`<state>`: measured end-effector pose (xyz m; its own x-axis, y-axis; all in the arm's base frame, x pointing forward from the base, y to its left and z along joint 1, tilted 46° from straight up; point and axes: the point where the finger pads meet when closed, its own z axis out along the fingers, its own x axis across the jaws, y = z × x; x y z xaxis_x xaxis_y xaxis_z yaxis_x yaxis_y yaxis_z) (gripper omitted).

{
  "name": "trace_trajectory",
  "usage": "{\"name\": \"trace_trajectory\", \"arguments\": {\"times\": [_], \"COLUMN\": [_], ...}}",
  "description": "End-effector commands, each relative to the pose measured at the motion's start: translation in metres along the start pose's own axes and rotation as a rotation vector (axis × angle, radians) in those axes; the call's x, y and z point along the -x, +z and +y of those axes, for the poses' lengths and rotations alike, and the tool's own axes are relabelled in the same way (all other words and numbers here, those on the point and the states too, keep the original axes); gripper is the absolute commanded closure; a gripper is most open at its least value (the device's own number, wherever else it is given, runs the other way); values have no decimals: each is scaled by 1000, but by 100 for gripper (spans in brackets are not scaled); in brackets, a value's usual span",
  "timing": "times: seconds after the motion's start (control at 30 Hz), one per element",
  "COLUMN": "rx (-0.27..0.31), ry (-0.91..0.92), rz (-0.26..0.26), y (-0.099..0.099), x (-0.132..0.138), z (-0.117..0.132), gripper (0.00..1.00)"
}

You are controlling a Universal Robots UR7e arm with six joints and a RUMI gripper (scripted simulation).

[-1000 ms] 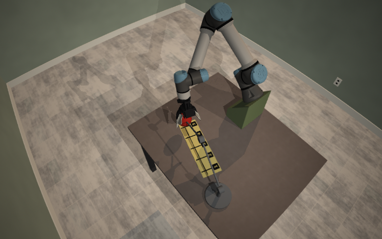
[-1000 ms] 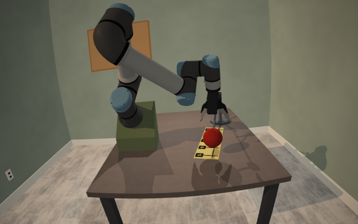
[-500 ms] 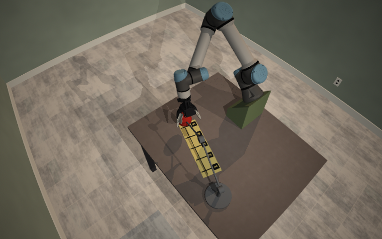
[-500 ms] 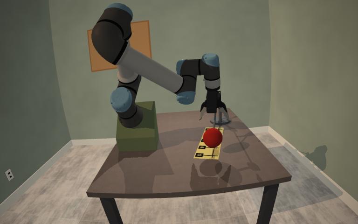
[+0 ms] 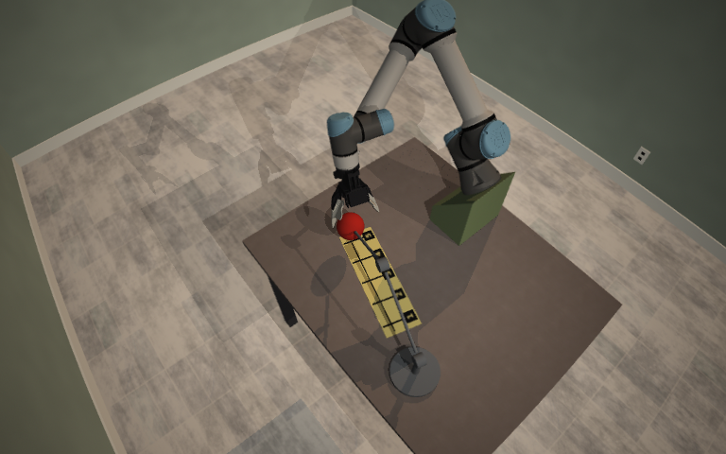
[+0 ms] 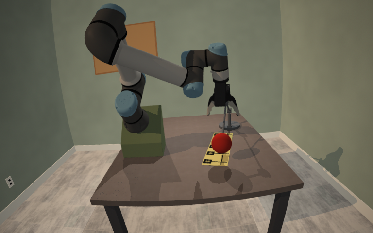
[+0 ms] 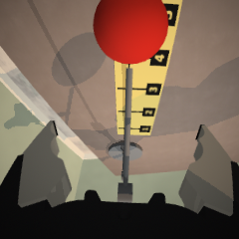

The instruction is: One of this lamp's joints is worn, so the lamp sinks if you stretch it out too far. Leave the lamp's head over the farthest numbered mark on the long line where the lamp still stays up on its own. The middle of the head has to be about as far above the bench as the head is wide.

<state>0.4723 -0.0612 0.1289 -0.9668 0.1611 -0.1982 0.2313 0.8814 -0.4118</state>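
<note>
Red ball-shaped lamp head (image 5: 350,225) (image 6: 221,142) (image 7: 130,27): hangs above the bench (image 5: 557,305) (image 6: 189,189), toward the 5 end of the yellow numbered strip (image 5: 374,291) (image 6: 217,159) (image 7: 134,107). Gripper (image 5: 355,213) (image 6: 223,114) (image 7: 125,123): spread wide, nothing between the fingertips, above the head.

Handling (judged): head probably light, rigid, smooth; a round surface may slip if pinched off-centre. Best hold: both sides at its widest, released slowly, as the worn joint may sag once support goes.

Next out, grey upper rod (image 5: 368,245) (image 7: 128,95) and elbow joint (image 5: 381,262) (image 7: 124,191): thin, stiff; a push here would likely swing the whole linkage. Farthest, round grey base (image 5: 426,381) (image 6: 221,126) (image 7: 114,150): looks the steadiest part; which joint is worn cannot be seen.

Obscured: wrist view cuts off the head's top; head covers part of the strip in the exterior view. Exact mark beneath the head, and its height, cannot be fixed; overlapping shadows confuse the reading.

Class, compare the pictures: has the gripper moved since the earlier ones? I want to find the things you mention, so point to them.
Yes. In the exterior view, the gripper (image 5: 354,213) (image 6: 223,114) (image 7: 125,123) has risen relative to the lamp's round base (image 5: 398,382) (image 6: 237,125) (image 7: 137,151).
</note>
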Motion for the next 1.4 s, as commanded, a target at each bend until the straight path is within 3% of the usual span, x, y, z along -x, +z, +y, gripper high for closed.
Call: {"name": "trace_trajectory", "arguments": {"times": [0.0,0.3,0.87,1.37], "rx": [-1,0,2,2], "ry": [1,0,-2,-3], "rz": [2,-2,-4,0], "y": [-20,-51,-65,-60], "x": [0,0,0,-1], "z": [0,0,0,1], "gripper": [0,0,0,0]}}
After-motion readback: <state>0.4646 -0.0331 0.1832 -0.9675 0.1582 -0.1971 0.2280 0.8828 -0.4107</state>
